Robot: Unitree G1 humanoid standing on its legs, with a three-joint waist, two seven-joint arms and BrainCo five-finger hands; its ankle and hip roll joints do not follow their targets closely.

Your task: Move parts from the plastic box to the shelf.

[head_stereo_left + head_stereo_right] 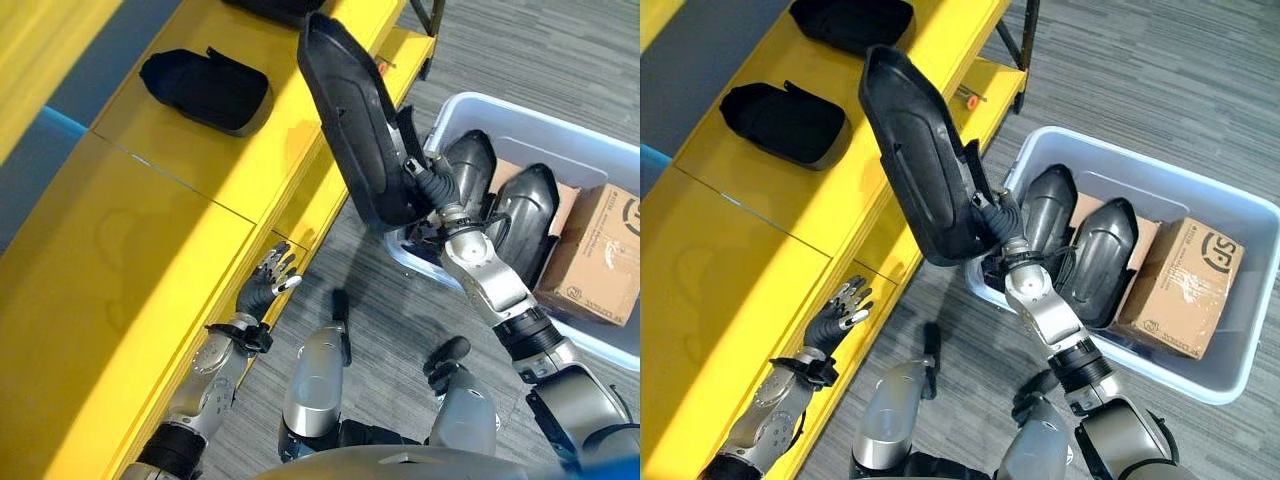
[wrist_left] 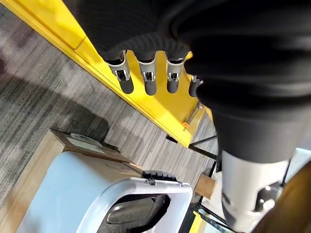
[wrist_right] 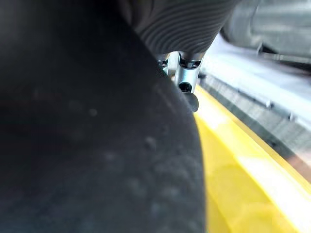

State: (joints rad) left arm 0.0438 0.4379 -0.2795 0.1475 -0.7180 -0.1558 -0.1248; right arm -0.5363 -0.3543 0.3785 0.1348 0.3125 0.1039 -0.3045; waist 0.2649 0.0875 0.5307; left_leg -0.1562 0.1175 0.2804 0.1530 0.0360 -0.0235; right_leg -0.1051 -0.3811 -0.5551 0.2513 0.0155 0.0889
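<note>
Right eye view looks down on a pale plastic box (image 1: pixel 1230 385) on grey carpet, holding two dark curved parts (image 1: pixel 1102 262) and a brown cardboard carton (image 1: pixel 1180 290). Two more dark parts (image 1: pixel 785 122) lie on the yellow shelf (image 1: pixel 730 250), with bare yellow surface nearer the robot. The right robot hand (image 1: pixel 1002 232) is clamped on the lower end of a long black part (image 1: pixel 920 165), lifted above the shelf's front edge. The left robot hand (image 1: pixel 840 315), fingers spread apart, holds nothing beside that edge.

cardboard box (image 1: pixel 1182 288): in bin, right side | floor (image 1: pixel 1160 90): grey striped carpet
</note>
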